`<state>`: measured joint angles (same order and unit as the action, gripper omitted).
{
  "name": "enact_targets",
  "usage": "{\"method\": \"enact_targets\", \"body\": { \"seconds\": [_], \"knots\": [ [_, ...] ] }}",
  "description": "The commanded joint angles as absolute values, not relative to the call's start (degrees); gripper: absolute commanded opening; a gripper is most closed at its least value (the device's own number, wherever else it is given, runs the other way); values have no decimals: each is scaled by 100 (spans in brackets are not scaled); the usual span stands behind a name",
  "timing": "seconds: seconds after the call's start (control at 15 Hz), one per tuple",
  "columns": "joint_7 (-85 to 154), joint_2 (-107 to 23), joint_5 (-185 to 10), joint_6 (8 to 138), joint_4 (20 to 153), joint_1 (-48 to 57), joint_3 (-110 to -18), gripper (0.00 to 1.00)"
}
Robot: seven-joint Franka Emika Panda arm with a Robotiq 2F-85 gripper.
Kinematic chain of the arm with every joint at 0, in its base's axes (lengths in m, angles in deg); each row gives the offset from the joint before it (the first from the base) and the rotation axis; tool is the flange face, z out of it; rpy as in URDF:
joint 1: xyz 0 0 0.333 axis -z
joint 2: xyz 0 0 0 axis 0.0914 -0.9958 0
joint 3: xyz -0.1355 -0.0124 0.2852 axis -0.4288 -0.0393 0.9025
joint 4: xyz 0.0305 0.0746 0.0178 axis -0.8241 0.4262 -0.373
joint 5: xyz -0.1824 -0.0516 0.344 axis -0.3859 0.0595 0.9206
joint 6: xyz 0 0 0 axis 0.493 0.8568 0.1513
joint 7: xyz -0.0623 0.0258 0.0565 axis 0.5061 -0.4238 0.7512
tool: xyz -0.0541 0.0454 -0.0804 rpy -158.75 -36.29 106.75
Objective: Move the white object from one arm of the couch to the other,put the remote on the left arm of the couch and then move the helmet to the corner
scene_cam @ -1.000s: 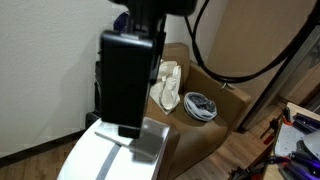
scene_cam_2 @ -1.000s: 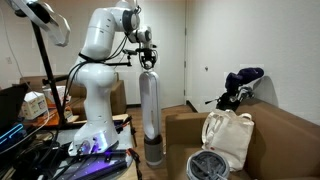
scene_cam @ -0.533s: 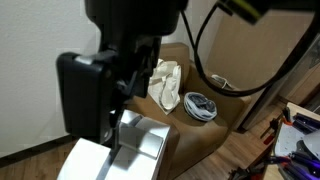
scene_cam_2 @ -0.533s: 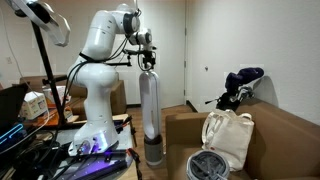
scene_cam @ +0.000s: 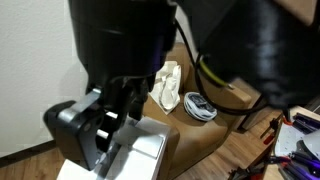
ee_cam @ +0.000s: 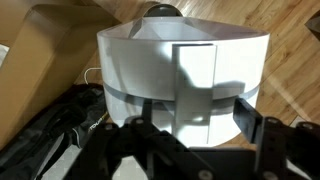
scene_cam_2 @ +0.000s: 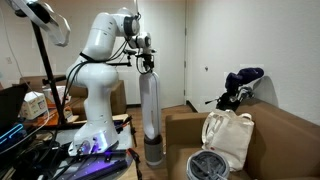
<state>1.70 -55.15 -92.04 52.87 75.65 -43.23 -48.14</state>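
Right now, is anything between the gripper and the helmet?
Yes. The gripper hangs open right over the tall white cylinder, which stands just outside the couch arm. The helmet lies lower, on the seat past that arm, by the cream bag. Cylinder and arm block a straight line; going over looks clear.

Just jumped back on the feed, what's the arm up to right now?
The robot arm has its claw over the top of the tall glossy white shell beside the couch. Its fingers are spread above the shell's top, with nothing visibly gripped. The helmet lies on the couch beside the cream cloth bag, untouched. A slim white object like a remote lies on top of the shell.
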Motion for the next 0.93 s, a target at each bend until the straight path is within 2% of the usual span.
{"method": "enact_targets", "body": {
  "seconds": [0.0, 0.4, 0.47, 0.87],
  "knots": [
    [-11, -5625, -9215, 5286, 7387, -4442, -4903, 53],
    [2, -5625, -9199, 5294, 7310, -4453, -4950, 14],
    [-2, -5620, -9207, 5288, 7309, -4455, -4956, 11],
    [-4, -5440, -9297, 5178, 7337, -4464, -5004, 11]
  ]
}}
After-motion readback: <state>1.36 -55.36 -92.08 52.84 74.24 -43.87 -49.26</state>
